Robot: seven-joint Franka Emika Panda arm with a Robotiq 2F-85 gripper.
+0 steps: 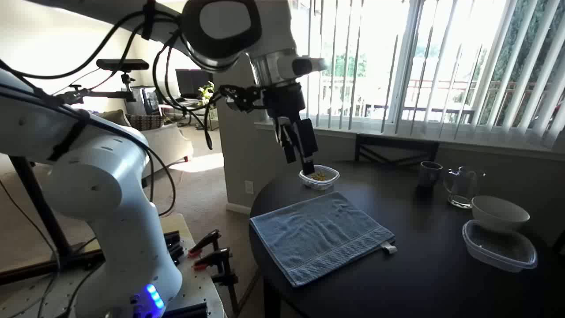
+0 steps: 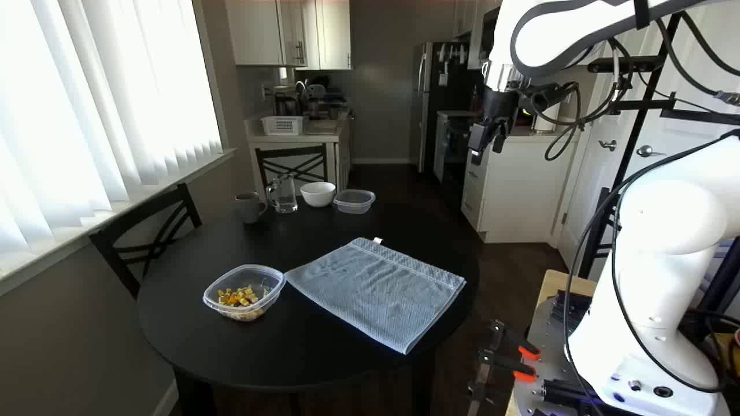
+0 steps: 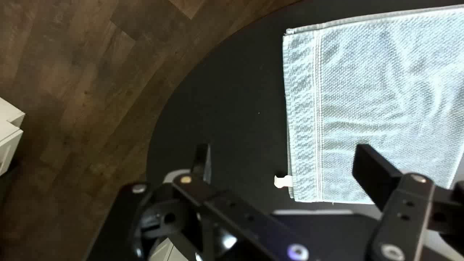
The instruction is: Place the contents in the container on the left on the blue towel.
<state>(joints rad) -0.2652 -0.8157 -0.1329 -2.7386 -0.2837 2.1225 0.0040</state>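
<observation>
The container, a translucent plastic bowl with a pale rim, sits on the table and shows in both exterior views (image 1: 325, 185) (image 2: 250, 274). Its contents are small yellow and orange pieces (image 2: 238, 297), heaped at the bottom. The blue towel (image 1: 320, 240) lies flat and slightly rumpled beside the container; it also shows in the other views (image 2: 381, 289) (image 3: 377, 94). My gripper (image 3: 284, 165) is open and empty, fingers wide apart, high above the table. It is apart from the container and the towel in the second exterior view (image 1: 299, 162) (image 2: 487, 151). The container is out of the wrist view.
The round dark table (image 1: 423, 278) also holds a dark mug (image 2: 248, 207), a clear glass pitcher (image 2: 283, 195), a white bowl (image 2: 318, 194) and a second clear plastic container (image 2: 354, 201). A chair (image 2: 147, 248) stands by the window. Clamps (image 2: 500, 364) hold at the robot's base.
</observation>
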